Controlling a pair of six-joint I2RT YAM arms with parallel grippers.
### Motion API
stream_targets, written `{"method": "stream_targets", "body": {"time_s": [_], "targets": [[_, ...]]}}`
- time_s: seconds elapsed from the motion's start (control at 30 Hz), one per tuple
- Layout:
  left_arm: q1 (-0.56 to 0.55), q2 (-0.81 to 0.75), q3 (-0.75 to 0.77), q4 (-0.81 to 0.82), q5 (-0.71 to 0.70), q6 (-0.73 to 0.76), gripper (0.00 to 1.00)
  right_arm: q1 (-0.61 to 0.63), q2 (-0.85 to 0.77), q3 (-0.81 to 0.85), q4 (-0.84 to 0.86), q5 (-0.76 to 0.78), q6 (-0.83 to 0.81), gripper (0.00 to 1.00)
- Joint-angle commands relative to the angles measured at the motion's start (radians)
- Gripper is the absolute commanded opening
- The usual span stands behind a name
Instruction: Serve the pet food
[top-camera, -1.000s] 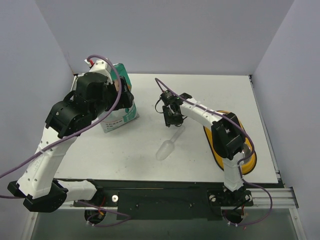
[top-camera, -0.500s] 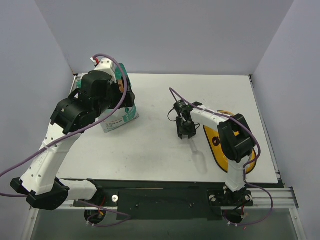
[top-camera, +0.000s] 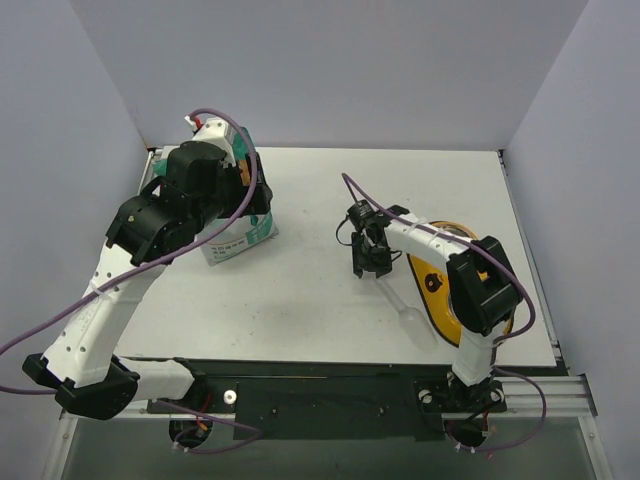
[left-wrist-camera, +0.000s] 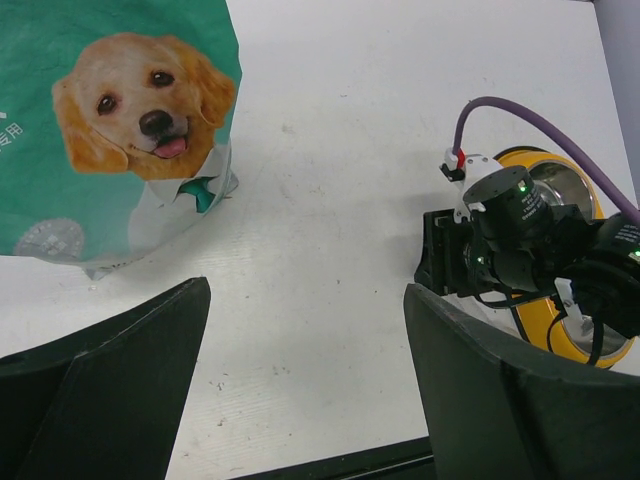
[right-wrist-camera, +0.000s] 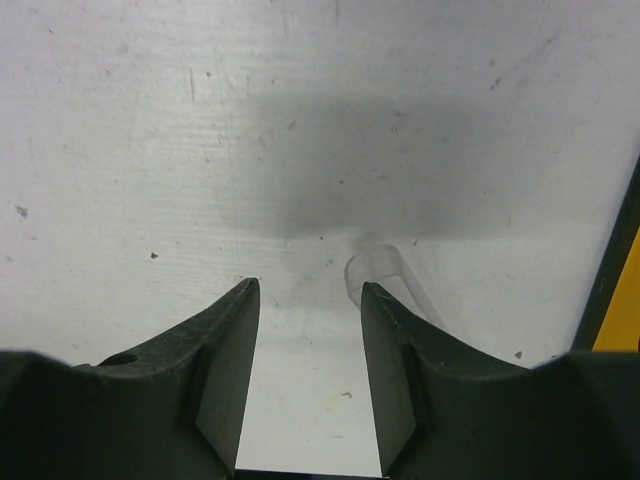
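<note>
One teal-green pet food bag printed with a golden dog. One clear plastic scoop. Two round metal bowls in one long yellow holder. One white tabletop. Two white-and-black robot arms. Two black two-finger grippers: left gripper, right gripper.

The overhead camera looks down from 6 o'clock over the whole table. The left wrist camera, high at 10 o'clock, faces 4 o'clock, sharing the yellow bowl holder with it. The right wrist camera looks closely at the table.
</note>
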Motion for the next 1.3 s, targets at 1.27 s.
{"method": "stream_targets", "body": {"time_s": [1.27], "targets": [[0.012, -0.092, -0.058, 0.016, 0.056, -0.215, 0.89, 0.004, -0.162, -0.143, 0.020, 0.149, -0.126, 0.45]]}}
